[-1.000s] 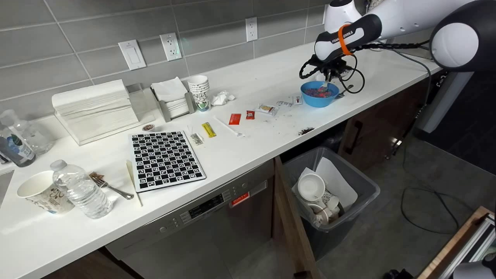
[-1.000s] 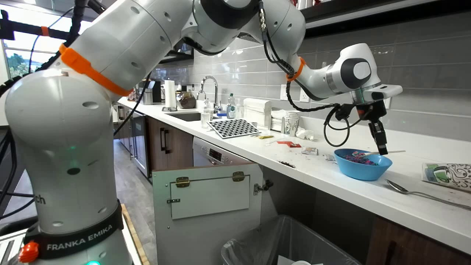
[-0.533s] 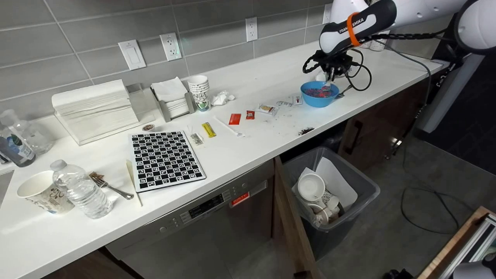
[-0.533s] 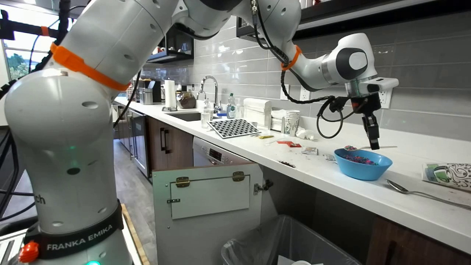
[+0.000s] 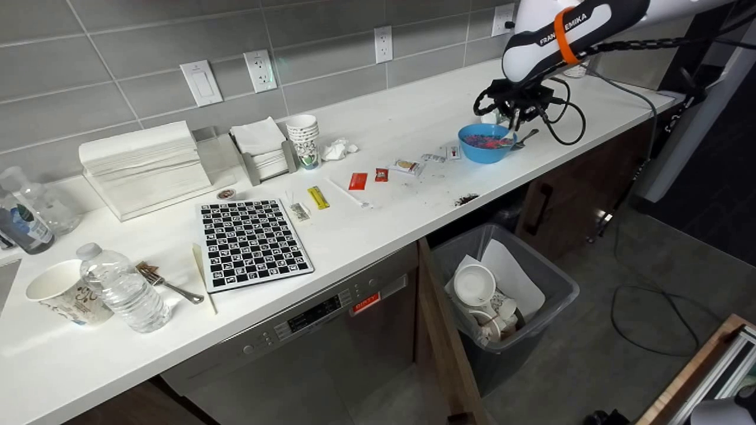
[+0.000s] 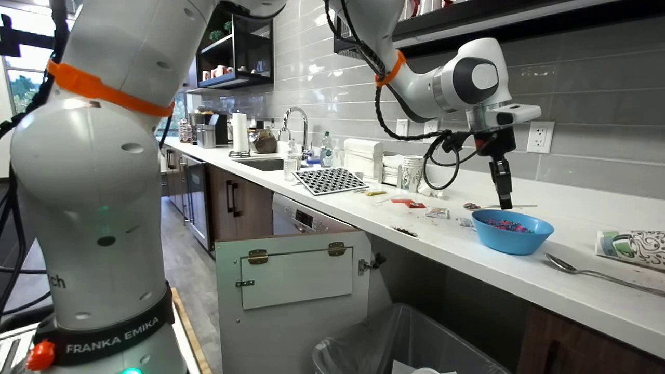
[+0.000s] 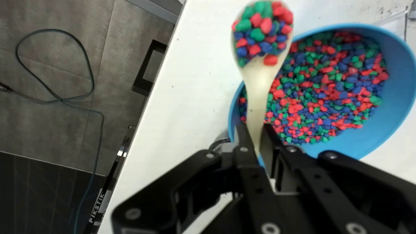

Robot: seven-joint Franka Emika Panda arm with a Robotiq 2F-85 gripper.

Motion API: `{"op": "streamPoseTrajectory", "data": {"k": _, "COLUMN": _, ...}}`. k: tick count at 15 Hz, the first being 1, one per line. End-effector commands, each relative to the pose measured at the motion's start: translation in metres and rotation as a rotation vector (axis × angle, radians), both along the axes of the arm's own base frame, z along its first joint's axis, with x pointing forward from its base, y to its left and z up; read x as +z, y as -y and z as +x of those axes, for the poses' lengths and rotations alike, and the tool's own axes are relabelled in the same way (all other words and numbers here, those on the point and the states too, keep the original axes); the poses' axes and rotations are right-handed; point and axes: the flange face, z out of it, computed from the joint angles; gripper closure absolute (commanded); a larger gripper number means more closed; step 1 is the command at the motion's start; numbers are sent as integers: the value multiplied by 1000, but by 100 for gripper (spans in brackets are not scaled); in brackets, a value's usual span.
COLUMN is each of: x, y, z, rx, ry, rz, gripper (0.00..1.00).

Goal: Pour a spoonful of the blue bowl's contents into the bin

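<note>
One heap of red, green and blue granules on the pale spoon. I'd carry it slow and level, no wrist roll until its tip is over the bin, right of middle and low in an exterior view. Red granule at the neck may drop early. Jaws pinch the handle. Blue bowl sits on the counter, upper right in the wrist view, just past the jaw tips.
</note>
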Motion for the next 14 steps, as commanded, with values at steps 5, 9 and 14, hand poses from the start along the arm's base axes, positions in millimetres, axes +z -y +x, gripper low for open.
{"op": "streamPoseTrajectory", "data": {"k": 5, "x": -5, "y": -24, "z": -67, "rx": 30, "ry": 87, "rz": -8, "gripper": 97}}
{"op": "streamPoseTrajectory", "data": {"k": 9, "x": -14, "y": -34, "z": -84, "rx": 102, "ry": 96, "rz": -54, "gripper": 97}}
{"op": "streamPoseTrajectory", "data": {"k": 14, "x": -17, "y": -49, "z": -96, "rx": 191, "ry": 72, "rz": -133, "gripper": 97}}
